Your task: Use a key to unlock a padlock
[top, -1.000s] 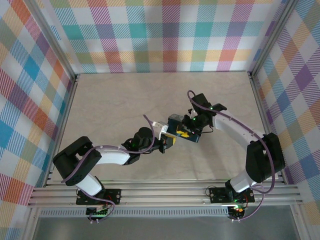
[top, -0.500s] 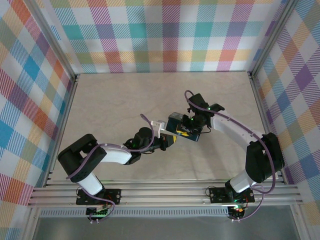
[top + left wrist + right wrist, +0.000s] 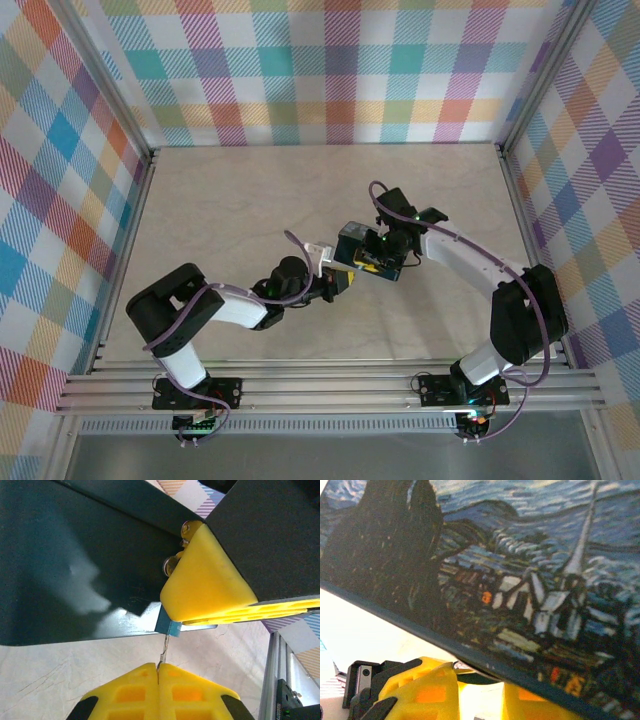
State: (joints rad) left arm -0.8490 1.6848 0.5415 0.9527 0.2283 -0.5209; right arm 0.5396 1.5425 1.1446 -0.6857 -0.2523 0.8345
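Status: unlocking under way, not complete.

1. The tin (image 3: pixel 520 555) is held above the middle of the tabletop (image 3: pixel 220 200), slightly toward the right edge. The right gripper (image 3: pixel 477 692) has its jaws set around the padlock at the tin's latch, one yellow finger either side, and appears to be clamping it.
2. The padlock (image 3: pixel 167 626) hangs at the tin's edge. Only a small part of its blue body shows beneath a yellow finger (image 3: pixel 205 585) of the right gripper. The shackle is hidden, so whether it has sprung cannot be told.
3. The left gripper (image 3: pixel 158 667) has its jaws pressed fully together on the key (image 3: pixel 163 652). The thin blade stands up out of the seam between the pads and its tip meets the underside of the padlock body. How deep it sits in the keyway cannot be told.

Judgement: key and lock are aligned and in contact. Seating, turning the key and freeing the shackle remain.

Container: the tin looks closed and no gap shows at the lid. Its contents are not visible.
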